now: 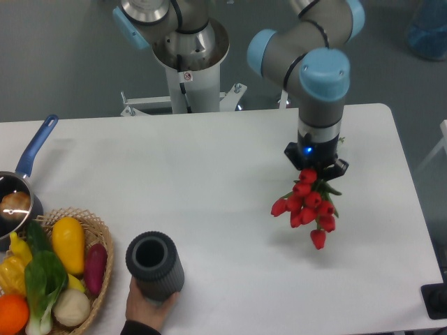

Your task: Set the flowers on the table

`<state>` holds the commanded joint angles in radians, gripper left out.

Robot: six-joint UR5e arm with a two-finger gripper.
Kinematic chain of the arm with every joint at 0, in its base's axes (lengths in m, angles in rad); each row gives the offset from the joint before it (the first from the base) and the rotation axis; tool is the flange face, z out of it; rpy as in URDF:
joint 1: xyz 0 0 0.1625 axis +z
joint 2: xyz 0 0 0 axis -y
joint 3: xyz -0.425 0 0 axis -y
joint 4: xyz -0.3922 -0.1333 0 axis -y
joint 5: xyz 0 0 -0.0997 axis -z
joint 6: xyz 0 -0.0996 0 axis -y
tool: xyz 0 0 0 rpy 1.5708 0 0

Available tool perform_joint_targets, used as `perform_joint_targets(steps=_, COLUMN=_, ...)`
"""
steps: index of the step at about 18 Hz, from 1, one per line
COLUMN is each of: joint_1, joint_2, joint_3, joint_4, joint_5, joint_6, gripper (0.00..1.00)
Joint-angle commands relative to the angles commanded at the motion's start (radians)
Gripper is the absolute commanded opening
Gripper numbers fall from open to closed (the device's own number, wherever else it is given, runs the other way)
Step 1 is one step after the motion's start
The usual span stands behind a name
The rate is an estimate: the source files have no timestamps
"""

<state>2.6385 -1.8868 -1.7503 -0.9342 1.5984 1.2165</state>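
The flowers [307,204], a bunch of red tulip buds with green leaves, hang below my gripper [316,172] at the right of the white table [209,181]. The buds point down and toward the front. The gripper points straight down and is shut on the stem end of the bunch. The stems and the fingertips are hidden by the wrist and the buds. I cannot tell whether the lowest bud touches the tabletop.
A dark grey ribbed vase [155,265] stands at the front left, held by a person's hand [145,308]. A wicker basket [105,269] with vegetables sits at the left edge. A blue-handled pan [21,185] lies behind it.
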Motion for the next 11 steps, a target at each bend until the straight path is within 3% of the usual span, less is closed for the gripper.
perform_joint_targets(steps=2, joint_1=-0.015, joint_2=0.000, joint_3=-0.002, joint_4=-0.006, joint_5=0.000, joint_6=-0.015, gripper=0.54)
perform_joint_targets(steps=4, joint_1=-0.026, joint_2=0.003, joint_3=-0.005, joint_4=-0.008, joint_5=0.000, joint_6=-0.015, gripper=0.89)
perform_joint_targets(steps=5, joint_1=-0.026, joint_2=0.005, joint_3=-0.005, joint_4=-0.006, joint_5=0.000, joint_6=-0.015, gripper=1.00)
perform_joint_targets(steps=11, joint_1=0.017, joint_2=0.011, joint_3=0.002, joint_4=0.014, joint_5=-0.006, joint_6=-0.009, gripper=1.00)
